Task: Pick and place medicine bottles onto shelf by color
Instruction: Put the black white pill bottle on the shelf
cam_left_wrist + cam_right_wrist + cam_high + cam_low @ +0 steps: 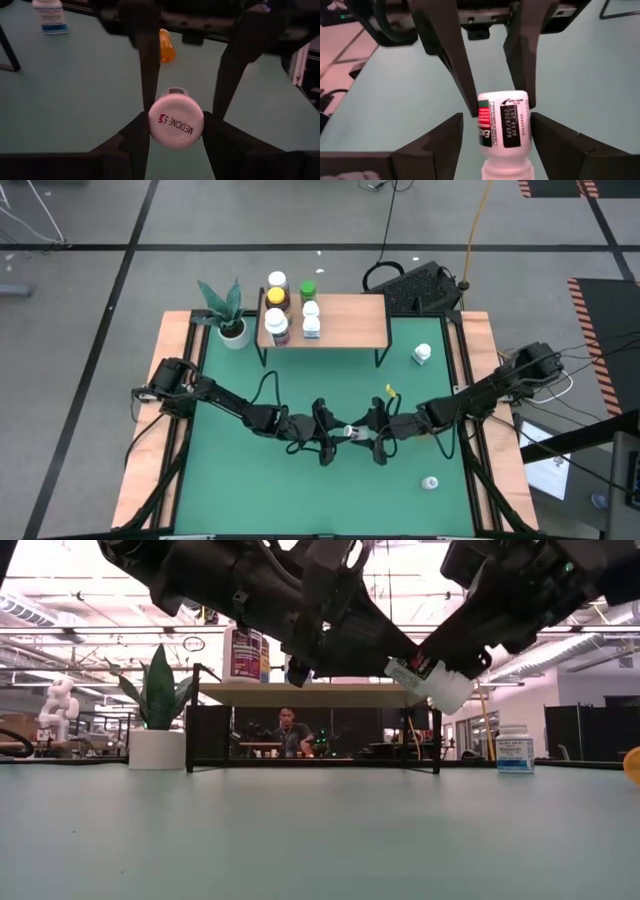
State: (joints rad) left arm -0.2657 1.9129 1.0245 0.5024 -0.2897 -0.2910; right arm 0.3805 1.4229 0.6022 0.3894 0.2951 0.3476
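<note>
Above the green surface (240, 470), the left claw (175, 125) clenches a white medicine bottle's (352, 431) base while the loosening right claw (492, 130) flanks its cap, apparently handing it over.

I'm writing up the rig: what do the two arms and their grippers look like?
Both arms are dark, jointed, with black cables looping along them. The left gripper and right gripper each have two flat black fingers tapering toward the tips. No markings are visible on them.

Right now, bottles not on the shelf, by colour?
White bottles: 3, two on the table at and, one held aloft
Orange bottle: 1
Total: 4
</note>
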